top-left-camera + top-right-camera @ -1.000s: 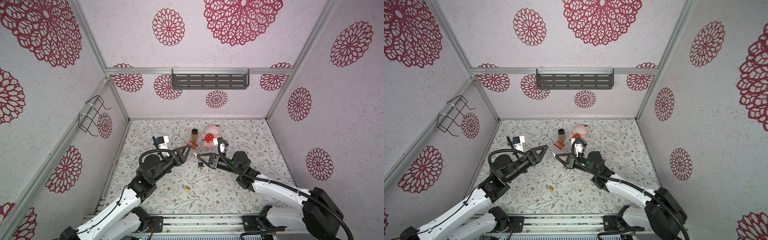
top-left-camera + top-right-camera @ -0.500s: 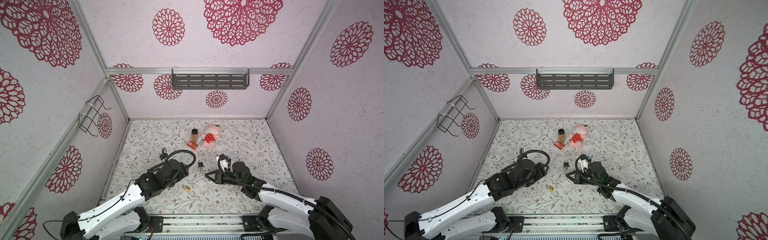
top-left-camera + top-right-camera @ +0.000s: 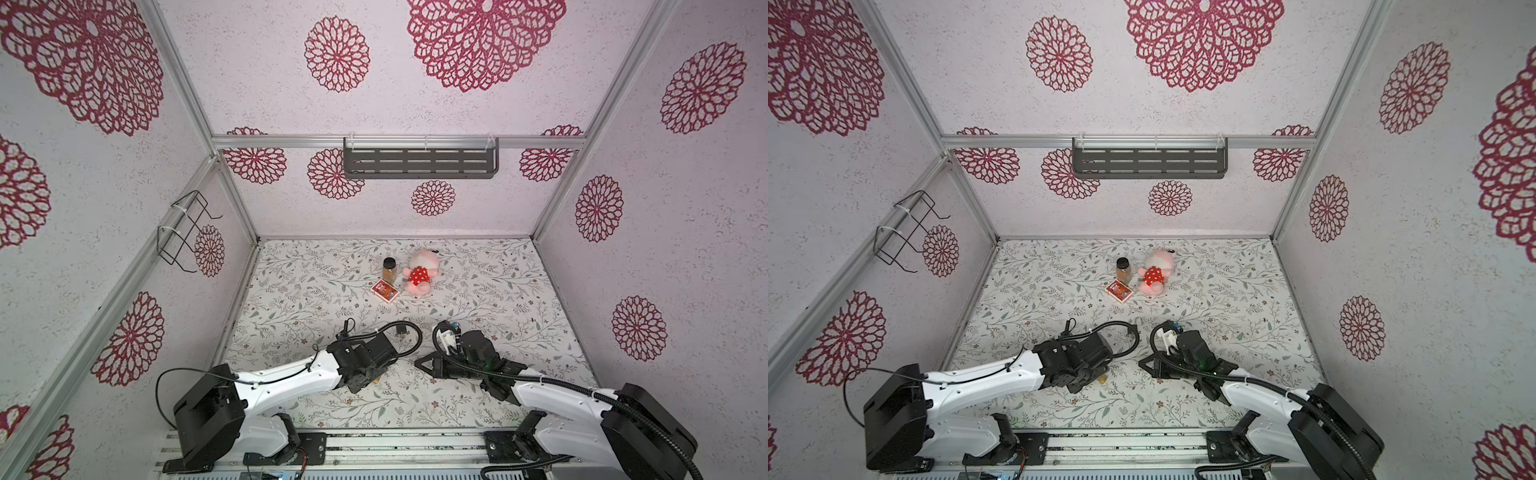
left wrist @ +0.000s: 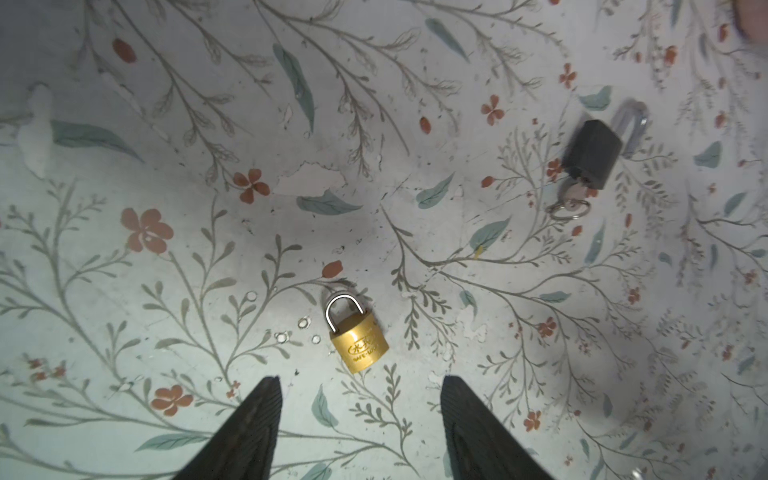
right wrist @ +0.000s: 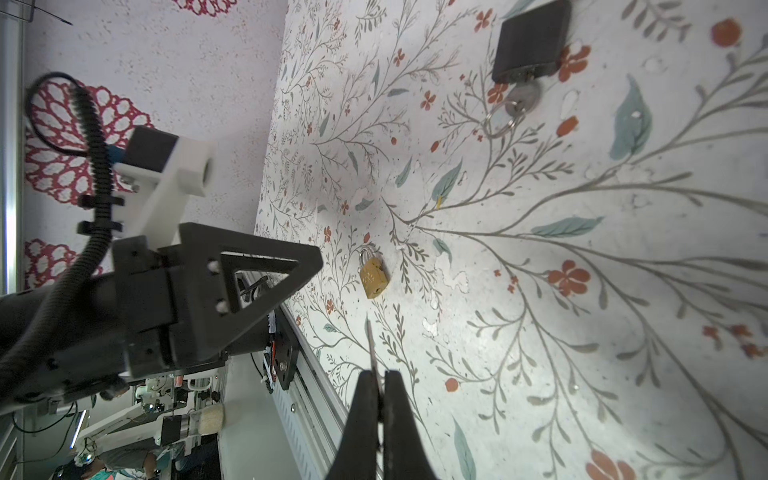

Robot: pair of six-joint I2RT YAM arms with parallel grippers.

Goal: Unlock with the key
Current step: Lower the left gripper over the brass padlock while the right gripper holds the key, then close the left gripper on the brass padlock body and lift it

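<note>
A small brass padlock point(image 4: 358, 338) lies flat on the floral table, shackle closed, just ahead of my left gripper point(image 4: 359, 384). That gripper points down at the table and is open and empty. In the right wrist view the same brass padlock point(image 5: 374, 276) lies a short way beyond my right gripper point(image 5: 380, 376), which is shut on a thin key point(image 5: 371, 345) seen edge-on, blade towards the lock. One left finger point(image 5: 266, 274) hangs beside the lock. In both top views my left wrist hides most of the brass padlock point(image 3: 1101, 378); the right gripper point(image 3: 417, 362) is level beside it.
A black padlock point(image 4: 590, 156) with its own key and ring point(image 4: 569, 208) lies farther back point(image 3: 401, 329). A spice jar point(image 3: 389, 268), plush toy point(image 3: 419, 274) and red card box point(image 3: 385, 290) sit towards the back of the table. A grey shelf point(image 3: 419, 163) and wire basket point(image 3: 185, 230) hang on the walls.
Both arms have come down and back from the table's middle towards the front. My left gripper now points down over the brass padlock; my right stays shut on the key.
</note>
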